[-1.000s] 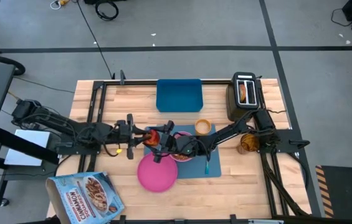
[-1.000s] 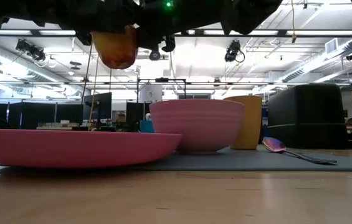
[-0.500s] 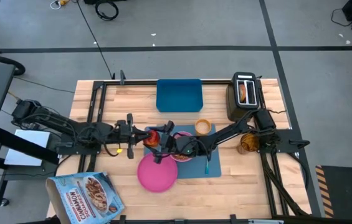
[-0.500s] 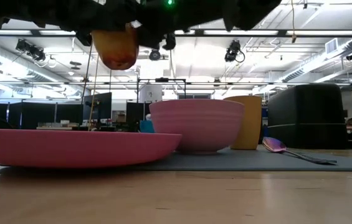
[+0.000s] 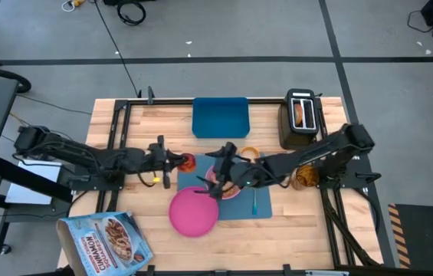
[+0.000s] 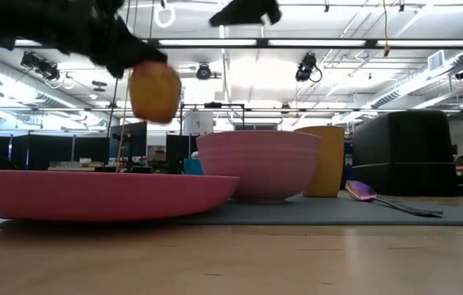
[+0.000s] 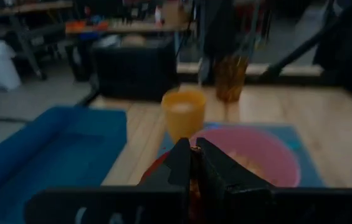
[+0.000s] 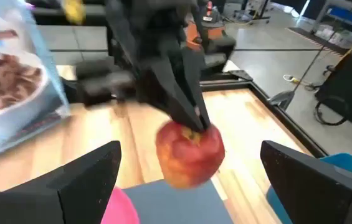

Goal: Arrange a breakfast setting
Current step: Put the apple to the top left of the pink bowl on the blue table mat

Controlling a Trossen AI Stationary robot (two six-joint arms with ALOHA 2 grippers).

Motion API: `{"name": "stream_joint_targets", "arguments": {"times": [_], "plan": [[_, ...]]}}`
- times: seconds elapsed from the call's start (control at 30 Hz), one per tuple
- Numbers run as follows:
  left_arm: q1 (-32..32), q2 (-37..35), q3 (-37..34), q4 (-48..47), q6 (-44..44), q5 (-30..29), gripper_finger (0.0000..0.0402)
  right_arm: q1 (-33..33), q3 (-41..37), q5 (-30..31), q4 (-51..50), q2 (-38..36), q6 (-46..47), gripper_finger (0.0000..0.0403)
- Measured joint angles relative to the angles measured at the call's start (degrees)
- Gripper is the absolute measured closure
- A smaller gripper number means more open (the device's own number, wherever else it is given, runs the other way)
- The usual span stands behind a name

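The red apple (image 8: 189,154) hangs from my left gripper (image 5: 178,161), which is shut on it above the slate-blue mat's left far corner (image 5: 189,178). My right gripper (image 5: 219,170) is open and empty just right of the apple, over the pink bowl (image 6: 260,164). The pink plate (image 5: 194,212) rests partly on the mat's near left edge. The orange cup (image 7: 184,112) and the teal-handled spoon (image 5: 254,203) rest on the mat. The toast slice (image 5: 300,113) stands in the black toaster. My left gripper pinches the apple at its top, by the stem hollow (image 8: 192,129), between its two fingertips. The fingers slant down from the table's left. The apple hangs below them, clear of the mat and plate.
A brighter blue tray (image 5: 220,116) lies at the far middle and the black toaster (image 5: 300,123) at the far right. A cereal box (image 5: 105,239) lies at the near left corner. An amber jar (image 5: 304,178) stands right of the mat.
My right gripper has let go of the apple and drawn back toward the table's right edge. The apple stays with my left gripper, which has carried it a little toward the far edge, and it hangs slightly lower.
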Motion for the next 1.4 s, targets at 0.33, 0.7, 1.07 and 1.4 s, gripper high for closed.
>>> {"name": "stream_joint_targets", "arguments": {"times": [0.33,0.7,1.07,1.4], "plan": [[4.1,14.4,0.0,6.5,-1.6,-1.4,0.0383,5.6,0.0,4.8,-4.1,-5.4,1.5,0.0011],[7.1,25.4,0.0,13.7,-4.3,-1.3,0.0383,9.5,0.0,5.1,-4.3,-5.5,6.0,0.0011],[7.1,29.3,0.0,16.2,-5.8,-2.0,0.0345,11.4,0.0,6.7,-6.5,-5.5,9.3,0.0011],[7.1,29.2,0.0,17.2,-5.3,-3.6,0.0308,10.3,-0.1,6.2,-15.6,-6.7,17.7,0.0015]]}}
